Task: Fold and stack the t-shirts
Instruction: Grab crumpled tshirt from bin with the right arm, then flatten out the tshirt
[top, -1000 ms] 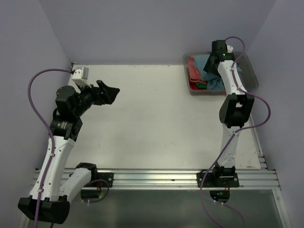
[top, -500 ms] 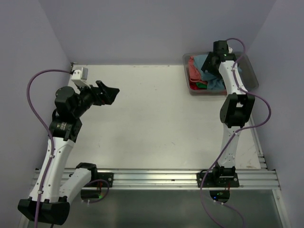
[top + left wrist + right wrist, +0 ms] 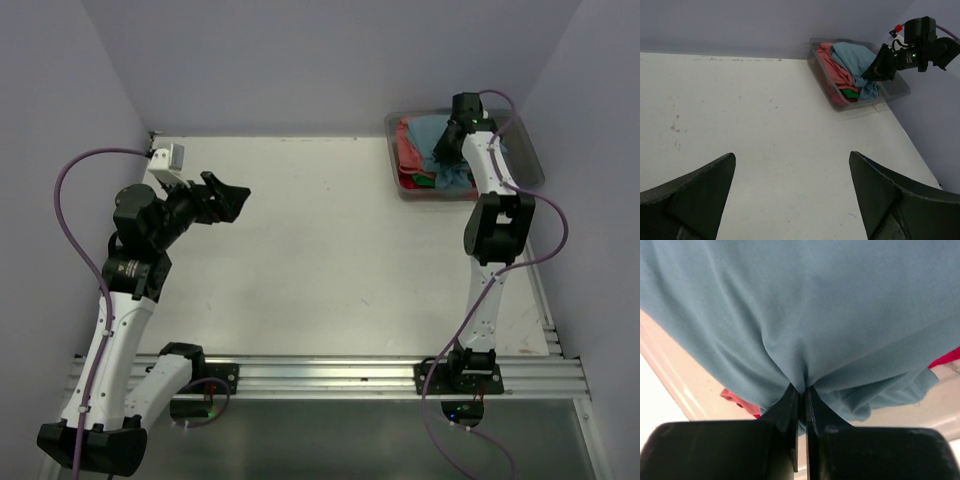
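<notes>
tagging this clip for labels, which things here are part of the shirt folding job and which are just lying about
Part of the job:
- blue t-shirt, pinched in the shut right claw
- pink t-shirt, green t-shirt and red t-shirt, piled with it
- open left claw, holding nothing

Just there:
- clear bin holding the shirts
- table
- purple cables

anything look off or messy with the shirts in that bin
Nothing spilled or damaged. The clear plastic bin at the far right corner holds a crumpled heap: slate-blue t-shirt on top, salmon-pink t-shirt beside it, green t-shirt and red t-shirt showing below. The right gripper pinches the blue fabric.
</notes>
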{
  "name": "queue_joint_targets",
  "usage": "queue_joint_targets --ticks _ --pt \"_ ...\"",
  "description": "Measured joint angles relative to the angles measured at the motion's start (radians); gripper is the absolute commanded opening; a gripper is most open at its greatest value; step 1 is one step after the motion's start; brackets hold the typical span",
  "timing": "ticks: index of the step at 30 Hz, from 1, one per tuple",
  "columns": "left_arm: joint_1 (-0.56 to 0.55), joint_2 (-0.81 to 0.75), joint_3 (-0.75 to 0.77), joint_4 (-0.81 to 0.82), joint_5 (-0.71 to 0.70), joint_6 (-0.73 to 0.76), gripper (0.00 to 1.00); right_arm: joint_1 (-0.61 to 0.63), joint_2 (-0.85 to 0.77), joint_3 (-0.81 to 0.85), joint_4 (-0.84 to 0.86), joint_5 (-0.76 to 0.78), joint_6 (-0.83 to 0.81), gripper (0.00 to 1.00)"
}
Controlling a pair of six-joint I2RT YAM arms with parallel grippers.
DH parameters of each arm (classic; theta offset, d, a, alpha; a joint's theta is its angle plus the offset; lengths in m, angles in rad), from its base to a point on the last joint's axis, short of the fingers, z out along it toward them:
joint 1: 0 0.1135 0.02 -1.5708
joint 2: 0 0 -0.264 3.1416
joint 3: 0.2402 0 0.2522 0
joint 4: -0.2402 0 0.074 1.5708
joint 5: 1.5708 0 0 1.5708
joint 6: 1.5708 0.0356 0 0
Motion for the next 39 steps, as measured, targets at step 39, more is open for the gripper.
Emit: queue_joint_targets --ticks 39 --pt "0.0 0.023 -0.213 0.132 0.1 -0.057 1.0 0.267 -0.81 -0.687 1.574 -1.273 0.748 0.0"
